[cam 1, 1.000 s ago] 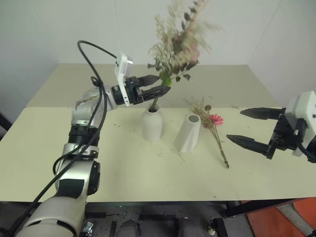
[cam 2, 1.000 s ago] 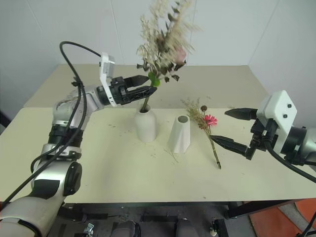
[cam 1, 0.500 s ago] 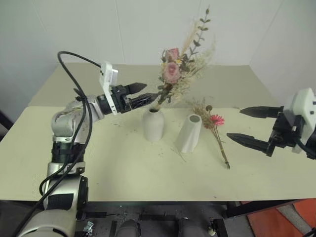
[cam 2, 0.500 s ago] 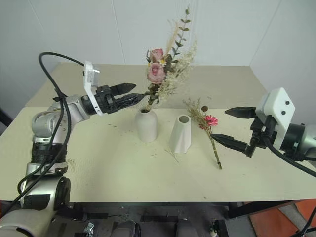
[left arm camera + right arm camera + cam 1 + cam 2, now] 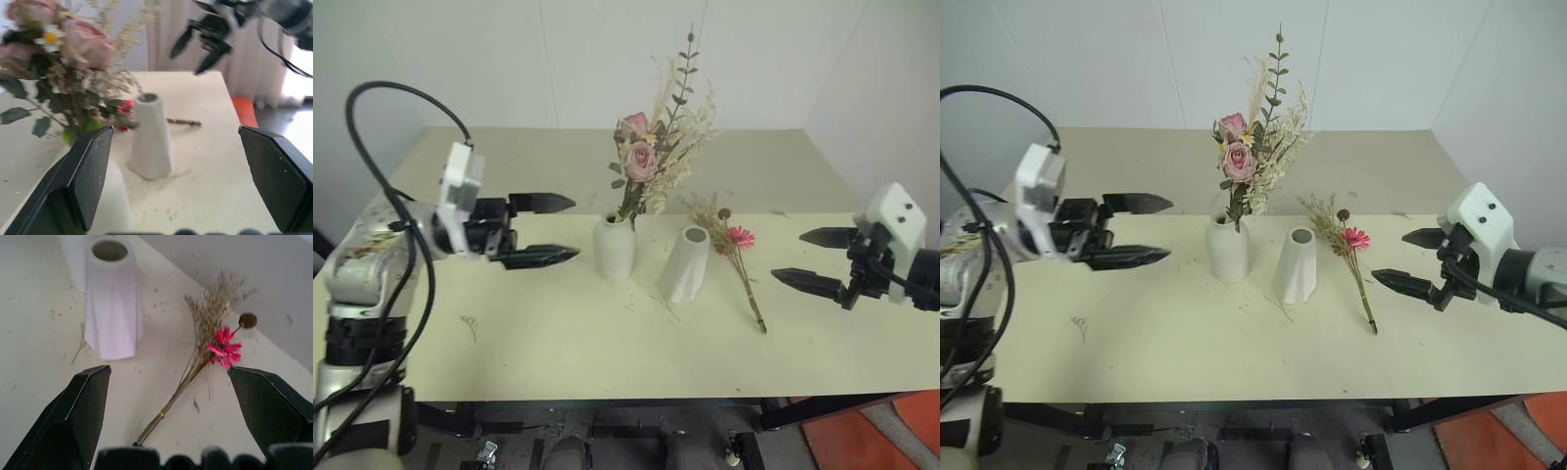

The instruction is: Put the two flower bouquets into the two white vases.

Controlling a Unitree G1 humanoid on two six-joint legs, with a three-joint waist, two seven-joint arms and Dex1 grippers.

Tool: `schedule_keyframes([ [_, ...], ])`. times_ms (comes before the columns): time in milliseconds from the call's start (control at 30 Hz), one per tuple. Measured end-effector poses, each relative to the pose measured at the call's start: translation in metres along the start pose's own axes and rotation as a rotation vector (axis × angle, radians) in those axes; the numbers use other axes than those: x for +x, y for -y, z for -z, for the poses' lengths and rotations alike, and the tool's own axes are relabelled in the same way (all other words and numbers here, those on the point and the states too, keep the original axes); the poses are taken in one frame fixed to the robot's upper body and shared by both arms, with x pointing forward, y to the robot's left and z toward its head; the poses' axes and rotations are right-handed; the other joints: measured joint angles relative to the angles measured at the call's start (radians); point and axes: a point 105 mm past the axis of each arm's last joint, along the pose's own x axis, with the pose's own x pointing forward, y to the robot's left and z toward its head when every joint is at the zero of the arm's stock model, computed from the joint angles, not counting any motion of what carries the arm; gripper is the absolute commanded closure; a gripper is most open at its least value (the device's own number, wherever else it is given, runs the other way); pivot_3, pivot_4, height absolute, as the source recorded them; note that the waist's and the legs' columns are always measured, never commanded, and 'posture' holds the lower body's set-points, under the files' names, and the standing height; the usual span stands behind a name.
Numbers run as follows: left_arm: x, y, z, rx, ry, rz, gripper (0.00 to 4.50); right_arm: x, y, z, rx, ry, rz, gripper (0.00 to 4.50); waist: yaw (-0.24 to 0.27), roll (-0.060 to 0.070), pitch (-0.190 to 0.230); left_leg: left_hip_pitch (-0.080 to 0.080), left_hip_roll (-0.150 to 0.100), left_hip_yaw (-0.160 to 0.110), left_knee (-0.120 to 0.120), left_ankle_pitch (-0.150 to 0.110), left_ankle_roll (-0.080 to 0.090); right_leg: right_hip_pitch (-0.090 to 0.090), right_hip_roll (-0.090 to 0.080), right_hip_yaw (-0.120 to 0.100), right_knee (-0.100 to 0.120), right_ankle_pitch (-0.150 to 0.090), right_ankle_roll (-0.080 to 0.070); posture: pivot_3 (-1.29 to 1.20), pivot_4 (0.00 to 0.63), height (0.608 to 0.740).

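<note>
Now your thing to fetch is the dried bunch with the pink daisy [image 5: 195, 362], lying flat on the table [image 5: 558, 343] with its bound stem end toward you and its flower head pointing away. It sits just ahead of your right gripper [image 5: 815, 260], a little to that gripper's inner side, and the jaws there stand wide apart with nothing between them. Just beyond the bunch, further inward from that gripper, stands the cone vase [image 5: 686, 264], upright and empty, its round mouth open to the top. Past that is the bottle vase [image 5: 614, 249], which already carries the rose bouquet [image 5: 651, 162]. Your left gripper [image 5: 540, 231] hangs on the far side of the bottle vase, near it but apart, jaws likewise spread wide and empty. For this step, I'd judge the best grip is low on the stem near the binding, with the fingers straddling the stalk crosswise. The twigs look brittle and light, so close gently. Lift clear before swinging toward the cone vase, since a knock could tip it.
</note>
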Motion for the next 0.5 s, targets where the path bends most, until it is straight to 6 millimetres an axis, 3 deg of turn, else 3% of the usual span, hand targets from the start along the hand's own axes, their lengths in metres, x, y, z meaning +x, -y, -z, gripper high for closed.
schedule_keyframes([
  [233, 0.006, 0.010, -0.002, 0.042, -0.004, 0.090, 0.02, 0.030, 0.006, 0.010, 0.208, -0.197, -0.050, 0.00, 0.001, 0.000, 0.000, -0.002, 0.000, 0.000, 0.000, 0.000, 0.000, -0.001, 0.000, 0.000, -0.001, 0.000, 0.000, 0.00, 0.150, 0.740],
  [500, 0.009, 0.013, -0.003, 0.055, 0.000, 0.102, 0.02, 0.076, 0.007, 0.046, 0.356, -0.447, -0.064, 0.00, -0.003, 0.000, 0.000, -0.003, 0.000, 0.000, 0.000, 0.000, 0.000, -0.003, 0.000, 0.000, 0.000, 0.000, 0.000, 0.00, 0.150, 0.740],
])
